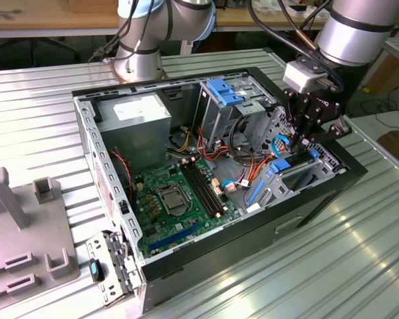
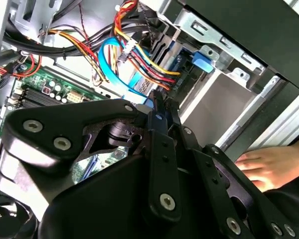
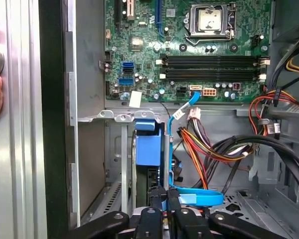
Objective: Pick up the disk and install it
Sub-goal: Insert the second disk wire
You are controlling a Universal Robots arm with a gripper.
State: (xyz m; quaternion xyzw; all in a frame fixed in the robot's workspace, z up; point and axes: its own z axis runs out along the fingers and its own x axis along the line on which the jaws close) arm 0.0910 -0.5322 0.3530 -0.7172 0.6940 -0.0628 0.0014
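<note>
The black multi-link gripper (image 1: 304, 136) reaches into the open black-and-grey computer case (image 1: 319, 193), its jaws nearly closed on what seems to be the end of the blue cable, next to the blue-framed grey metal disk (image 3: 149, 149). The disk stands on edge in the grey metal drive bay (image 3: 117, 164), beside the green motherboard (image 3: 189, 50).

A ribbed, silver metal counter (image 1: 359, 259) spans the exterior view, catching soft glare along its grooves. Behind it runs a long wooden workbench (image 1: 46, 16) with dark shadow beneath. A grey plastic fixture (image 1: 20, 232) sits at the exterior view's left edge. At the exterior view's right, brown cardboard (image 1: 391, 74) shows beside a dark floor.
</note>
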